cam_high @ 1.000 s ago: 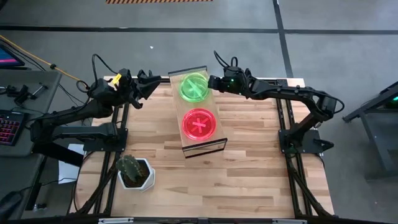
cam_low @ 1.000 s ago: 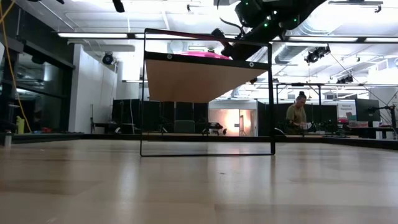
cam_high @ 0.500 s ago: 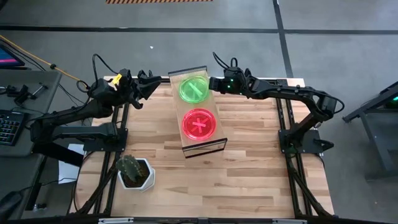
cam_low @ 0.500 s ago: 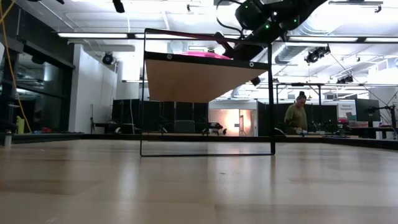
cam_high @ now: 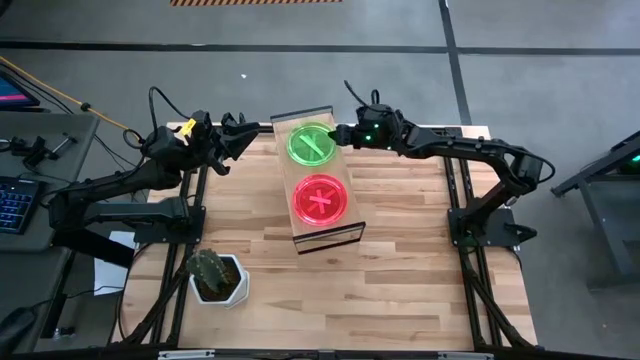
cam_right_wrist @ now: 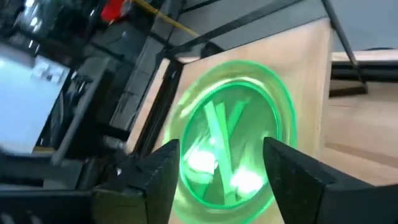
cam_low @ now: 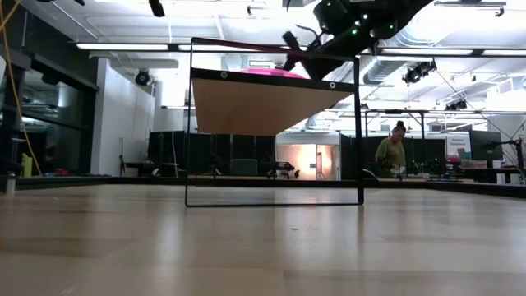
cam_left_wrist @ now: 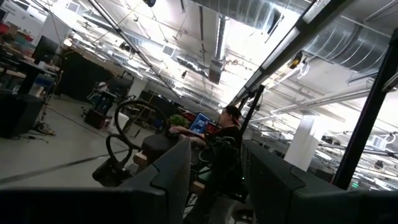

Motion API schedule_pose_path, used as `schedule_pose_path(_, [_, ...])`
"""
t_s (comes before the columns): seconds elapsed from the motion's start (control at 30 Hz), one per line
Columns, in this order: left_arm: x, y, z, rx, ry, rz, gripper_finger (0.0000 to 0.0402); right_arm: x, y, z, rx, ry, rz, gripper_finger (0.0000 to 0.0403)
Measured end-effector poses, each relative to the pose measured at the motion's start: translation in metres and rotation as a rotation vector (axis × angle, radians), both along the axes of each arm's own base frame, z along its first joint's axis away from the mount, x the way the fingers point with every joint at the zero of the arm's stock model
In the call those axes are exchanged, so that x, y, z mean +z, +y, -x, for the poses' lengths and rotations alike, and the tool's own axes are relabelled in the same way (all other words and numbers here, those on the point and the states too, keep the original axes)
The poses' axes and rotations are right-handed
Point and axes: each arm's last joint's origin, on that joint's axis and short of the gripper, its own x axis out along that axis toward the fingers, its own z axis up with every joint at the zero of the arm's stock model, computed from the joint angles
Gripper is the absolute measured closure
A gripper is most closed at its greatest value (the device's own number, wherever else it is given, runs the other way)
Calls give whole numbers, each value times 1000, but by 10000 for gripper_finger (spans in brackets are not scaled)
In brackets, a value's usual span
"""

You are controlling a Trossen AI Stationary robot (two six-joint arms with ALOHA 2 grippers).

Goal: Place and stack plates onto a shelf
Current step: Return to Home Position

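Nearest, on the left of the desk (cam_high: 400, 270), a cactus (cam_high: 210, 268) in a white pot, well apart from everything else. Farther in, down the desk's middle, the shelf (cam_high: 330, 232): raised on a dark frame, long axis running near to far, near end canted slightly to the right. On its nearer half, the pink plates (cam_high: 320, 199), lying flat, bar marks crossing in an X. On its farther half, just beside them, the green plates (cam_high: 312, 143), flat as well, bars crossed at differing angles. Cannot tell the count in either pile. Close by the green pile's far right rim, the right pincer (cam_high: 336, 133), spread wide and gripping nothing, with green showing between its fingers (cam_right_wrist: 163, 171) in the right wrist view; contact with the rim not clear. Off the shelf's far left corner, the left pincer (cam_high: 256, 127), parted with a clear gap, empty, apart from the plates. Beyond the desk, in the room, a person (cam_low: 393, 151) standing.
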Motion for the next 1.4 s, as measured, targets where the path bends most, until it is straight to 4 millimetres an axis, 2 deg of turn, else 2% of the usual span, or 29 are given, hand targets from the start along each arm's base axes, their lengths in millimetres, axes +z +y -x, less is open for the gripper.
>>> schedule_pose_path(0.13, [-1,0,0,0,11,4,268,19,-3,16,76,1,98,183])
schedule_pose_path(0.23, [-6,1,-2,9,64,4,268,37,4,35,139,43,191,183])
schedule_pose_path(0.4, [-10,1,-4,10,116,7,268,60,35,70,273,187,311,183])
schedule_pose_path(0.53, [-12,-4,-7,20,150,-96,271,72,64,94,355,268,371,187])
schedule_pose_path(0.67, [-18,-11,-12,-5,218,-87,310,84,85,110,384,275,435,231])
schedule_pose_path(0.8, [-27,-29,-17,-39,309,-109,385,92,95,121,385,257,477,327])
schedule_pose_path(0.87, [-32,-37,-19,-43,318,-126,392,95,97,125,387,247,485,379])
schedule_pose_path(0.9, [-35,-41,-19,-46,309,-135,390,96,98,127,392,243,488,390])
schedule_pose_path(1.03, [-55,-53,-16,-50,249,-133,400,98,101,131,429,215,481,382])
schedule_pose_path(1.17, [-75,-57,-12,-63,232,-130,401,99,102,132,464,194,473,399])
schedule_pose_path(1.4, [-81,-51,1,-72,262,-151,401,99,103,132,486,200,493,401])
